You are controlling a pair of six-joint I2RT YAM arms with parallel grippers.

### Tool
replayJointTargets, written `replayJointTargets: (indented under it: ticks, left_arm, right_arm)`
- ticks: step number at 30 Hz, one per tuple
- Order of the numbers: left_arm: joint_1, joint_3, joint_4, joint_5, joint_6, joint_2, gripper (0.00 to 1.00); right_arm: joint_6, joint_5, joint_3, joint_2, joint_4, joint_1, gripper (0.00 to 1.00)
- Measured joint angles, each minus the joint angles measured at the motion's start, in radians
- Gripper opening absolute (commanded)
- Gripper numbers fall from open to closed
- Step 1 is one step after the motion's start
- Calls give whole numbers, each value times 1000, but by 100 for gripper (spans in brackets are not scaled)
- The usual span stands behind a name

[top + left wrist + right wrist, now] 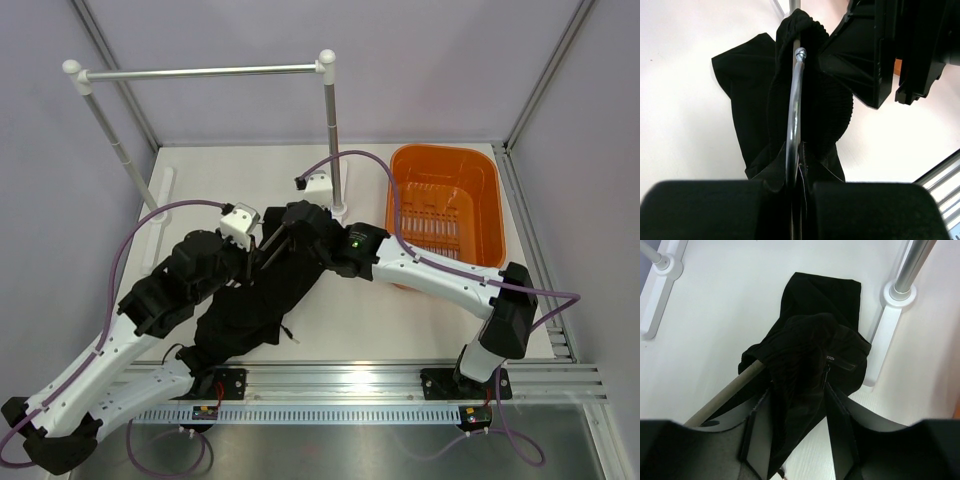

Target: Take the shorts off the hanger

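The left claw [795, 186] is clamping the hanger [793, 115]; the right claw [799, 405] is closing on the shorts [248, 300], trailing toward the surface [390, 325] near-left edge; bunching waistband fabric is risking snagging the hanger

Black shorts [255, 305] lie crumpled and stretched out — their ribbed waistband bunched over the thin grey hanger [793, 115]

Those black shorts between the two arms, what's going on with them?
Two robot arms are taking the shorts off a hanger. The left arm has its jaws shut on the hanger's thin rod, while the right arm is closing on a bunch of the fabric. The shorts are not off yet; they hang draped over the hanger.
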Motion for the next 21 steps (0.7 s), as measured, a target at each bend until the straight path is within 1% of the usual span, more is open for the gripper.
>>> replayJointTargets:
  ticks: [2,3,6,7,9,16,21]
  left_arm:
    - [0,0,0,0,0,0,0]
    - [0,0,0,0,0,0,0]
    - [0,0,0,0,0,-2,0]
    - [0,0,0,0,0,-5,0]
    - [0,0,0,0,0,-9,0]
    - [0,-8,18,10,9,-35,0]
    - [0,-8,46,43,25,-34,0]
  right_arm:
    - [-3,11,0,0,0,0,35]
    - [-3,13,0,0,1,0,27]
    - [-7,13,0,2,2,-4,15]
    - [-8,11,0,4,3,-9,7]
    - [-10,8,0,5,4,-24,1]
    - [-11,-21,11,5,0,-115,0]
    - [-23,-40,92,19,-26,-162,0]
